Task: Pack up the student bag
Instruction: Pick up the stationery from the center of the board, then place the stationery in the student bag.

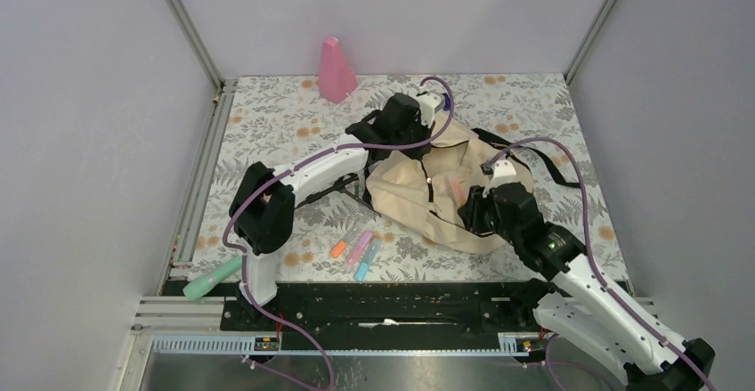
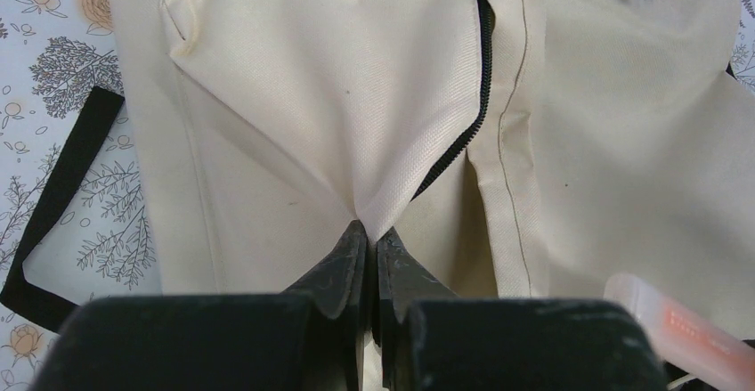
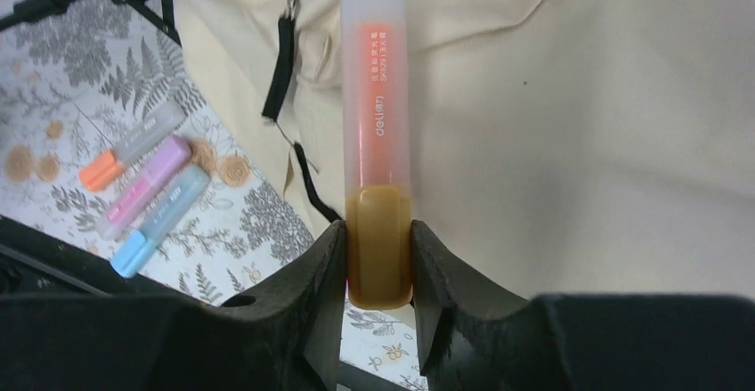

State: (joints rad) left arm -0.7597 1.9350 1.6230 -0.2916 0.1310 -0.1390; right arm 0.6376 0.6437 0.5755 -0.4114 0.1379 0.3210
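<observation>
The beige student bag [image 1: 418, 191] lies in the middle of the flowered table, with black straps and a black zipper [image 2: 463, 133]. My left gripper [image 2: 372, 231] is shut, pinching a fold of the bag's fabric [image 2: 356, 97] beside the zipper. Over the bag's near right part, my right gripper [image 3: 378, 244] is shut on an orange highlighter [image 3: 376, 133] by its amber end, the frosted body pointing away over the cloth. That highlighter [image 2: 677, 324] also shows at the lower right of the left wrist view.
Three highlighters, orange [image 1: 339, 248], pink [image 1: 359, 248] and blue [image 1: 367, 262], lie side by side left of the bag near the front edge. A green marker [image 1: 212, 278] lies on the left rail. A pink bottle [image 1: 336, 70] stands at the back.
</observation>
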